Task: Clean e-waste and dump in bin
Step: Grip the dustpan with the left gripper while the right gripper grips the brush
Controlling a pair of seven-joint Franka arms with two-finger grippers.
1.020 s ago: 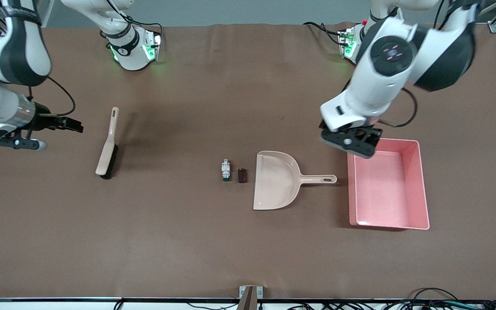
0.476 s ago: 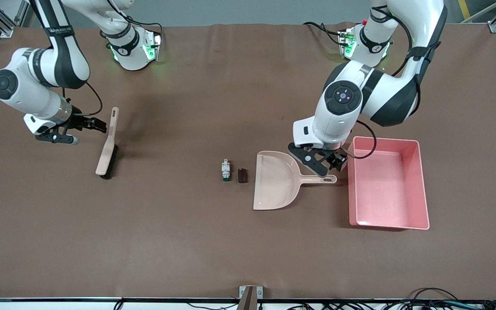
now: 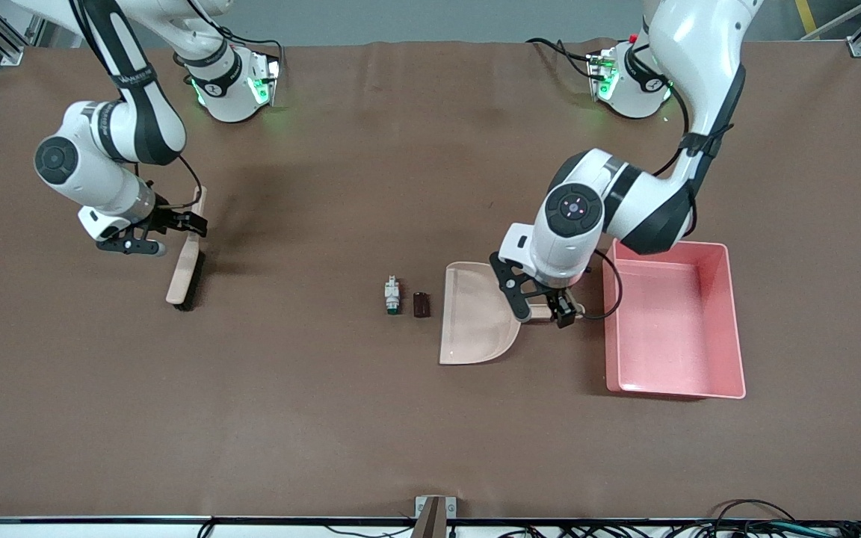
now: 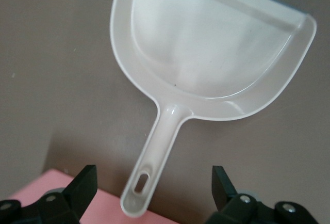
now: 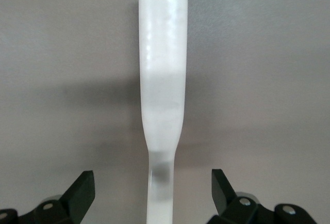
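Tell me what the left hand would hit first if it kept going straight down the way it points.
Most likely the dustpan's handle: the left hand is open with that handle centred between its fingers. Height above it is unclear.

We can read no text, label, brand, number or sign anywhere. There is small white lettering on the black band of the right arm (image 3: 125,71), but we cannot make it out.
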